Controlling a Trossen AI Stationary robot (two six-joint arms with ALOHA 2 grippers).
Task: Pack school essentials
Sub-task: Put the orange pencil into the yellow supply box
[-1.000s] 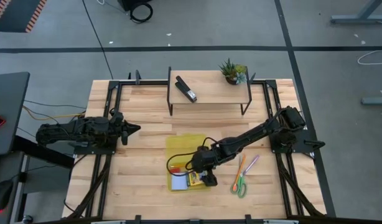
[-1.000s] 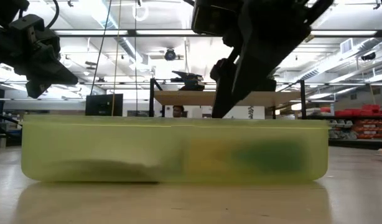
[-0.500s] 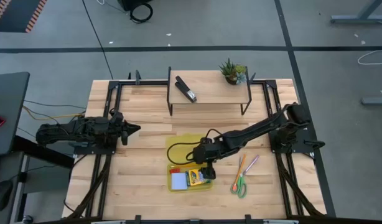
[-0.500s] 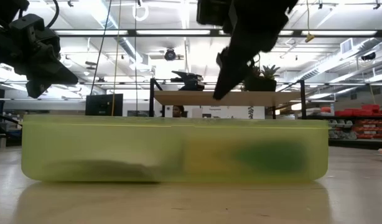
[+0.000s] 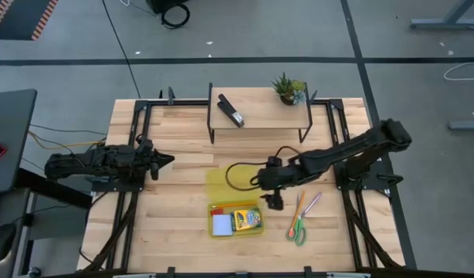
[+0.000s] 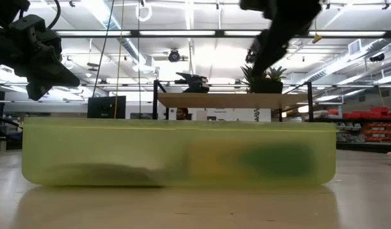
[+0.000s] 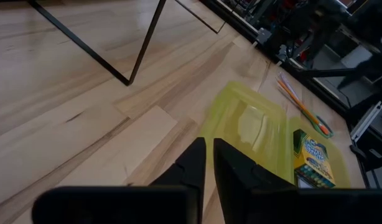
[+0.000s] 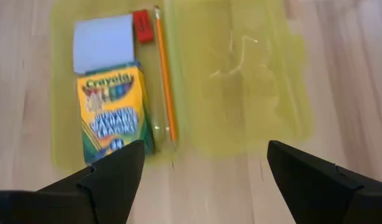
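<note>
Since a second ago the right gripper [image 5: 272, 202] has pulled back from over the crayon box [image 5: 247, 219] toward the case's right edge; fingers spread wide, holding nothing.

Packed in the yellow case [image 5: 219, 181]: crayon box, notepad [image 5: 222, 225], eraser [image 8: 142, 27], pencil [image 8: 165, 81], all at the near end. Far half of the case bare.

Left on the table, well right of the case: scissors [image 5: 296, 229] and pen [image 5: 311, 204], with another orange stick beside them. Roughly two-thirds done, by my reckoning.

Left gripper [image 5: 164, 161] waits at the left side, fingers nearly together, empty.

Stapler [image 5: 231, 111] sits on the shelf.
</note>
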